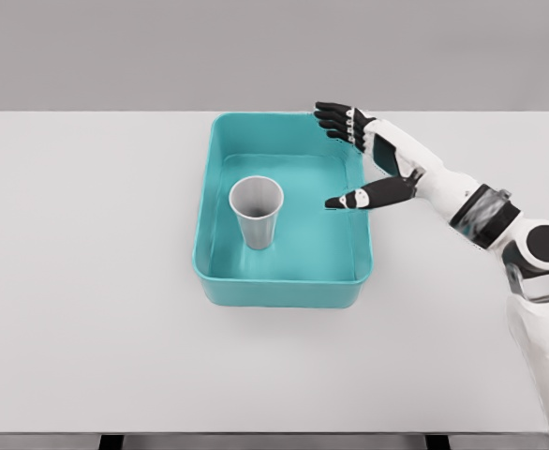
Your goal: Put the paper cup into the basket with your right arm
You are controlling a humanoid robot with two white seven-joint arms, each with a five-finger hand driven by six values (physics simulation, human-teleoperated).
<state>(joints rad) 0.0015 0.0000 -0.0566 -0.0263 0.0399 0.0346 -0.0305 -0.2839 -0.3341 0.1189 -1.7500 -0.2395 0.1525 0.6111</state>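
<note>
A grey paper cup (257,211) stands upright inside the teal basket (284,289), left of the basket's middle. My right hand (342,157) hovers over the basket's right rim, to the right of the cup and apart from it. Its fingers (333,119) are spread, the thumb (354,199) points left toward the cup, and it holds nothing. The right arm (471,206) comes in from the right edge. No left arm shows.
The basket sits in the middle of a white table (87,281), whose front edge runs along the bottom of the view. A grey wall stands behind the table.
</note>
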